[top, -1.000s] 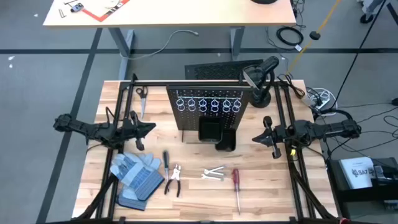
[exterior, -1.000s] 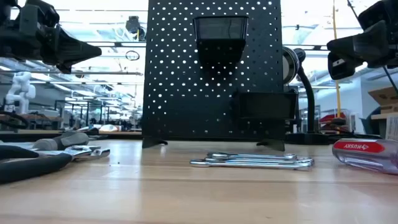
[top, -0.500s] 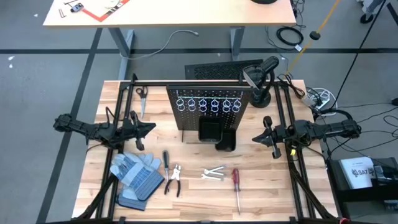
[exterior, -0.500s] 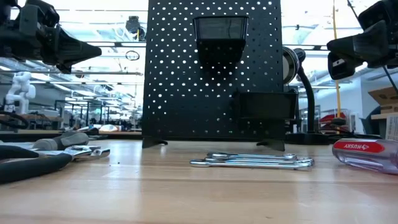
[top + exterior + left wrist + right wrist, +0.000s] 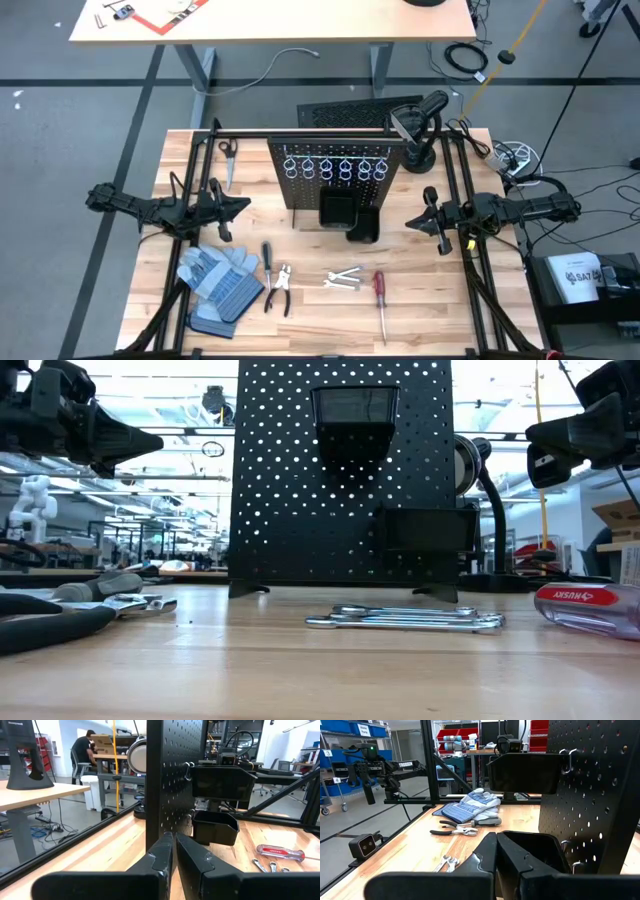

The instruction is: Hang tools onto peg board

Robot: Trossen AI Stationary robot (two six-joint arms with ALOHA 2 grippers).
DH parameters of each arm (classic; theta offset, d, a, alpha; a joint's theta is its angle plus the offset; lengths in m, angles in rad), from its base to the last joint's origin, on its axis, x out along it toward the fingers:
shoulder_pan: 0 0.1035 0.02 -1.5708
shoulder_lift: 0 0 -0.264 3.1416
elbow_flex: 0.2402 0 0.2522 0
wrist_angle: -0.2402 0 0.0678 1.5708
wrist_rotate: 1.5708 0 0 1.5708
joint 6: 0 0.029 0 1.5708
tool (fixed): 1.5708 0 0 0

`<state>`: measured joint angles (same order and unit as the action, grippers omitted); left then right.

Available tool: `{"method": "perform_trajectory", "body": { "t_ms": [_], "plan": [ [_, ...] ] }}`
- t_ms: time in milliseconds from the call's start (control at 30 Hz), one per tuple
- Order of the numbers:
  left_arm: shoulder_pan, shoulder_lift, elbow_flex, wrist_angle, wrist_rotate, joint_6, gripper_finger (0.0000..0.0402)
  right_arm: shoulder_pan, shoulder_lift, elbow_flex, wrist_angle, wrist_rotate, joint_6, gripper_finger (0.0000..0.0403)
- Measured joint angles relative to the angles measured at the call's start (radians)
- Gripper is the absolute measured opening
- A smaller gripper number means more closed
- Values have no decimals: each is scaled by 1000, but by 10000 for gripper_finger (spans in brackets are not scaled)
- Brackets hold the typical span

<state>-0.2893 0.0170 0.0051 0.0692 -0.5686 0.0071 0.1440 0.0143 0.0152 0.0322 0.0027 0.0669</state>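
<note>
The peg board is standing upright at the back middle of the wooden counter, carrying a row of silver rings and a black bin. The tools are lying flat in front of it: grey-handled screwdriver, pliers, wrenches and red-handled screwdriver. The left tool is hovering to the board's left, fingers pressed together and holding nothing. The right tool is hanging to its right, likewise closed and empty. Blue-grey gloves are resting beside the pliers.
</note>
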Motion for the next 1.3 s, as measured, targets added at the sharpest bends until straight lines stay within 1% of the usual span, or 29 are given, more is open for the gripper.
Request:
{"method": "perform_trajectory", "body": {
  "t_ms": [1200,1233,1300],
  "plan": [
    [0,0,0,0,0,0,31,0,0,0,0,0,0,0],
    [0,0,0,0,0,7,31,0,0,0,0,0,0,0],
    [0,0,0,0,-10,124,31,0,0,0,2,0,0,0]
  ]
}}
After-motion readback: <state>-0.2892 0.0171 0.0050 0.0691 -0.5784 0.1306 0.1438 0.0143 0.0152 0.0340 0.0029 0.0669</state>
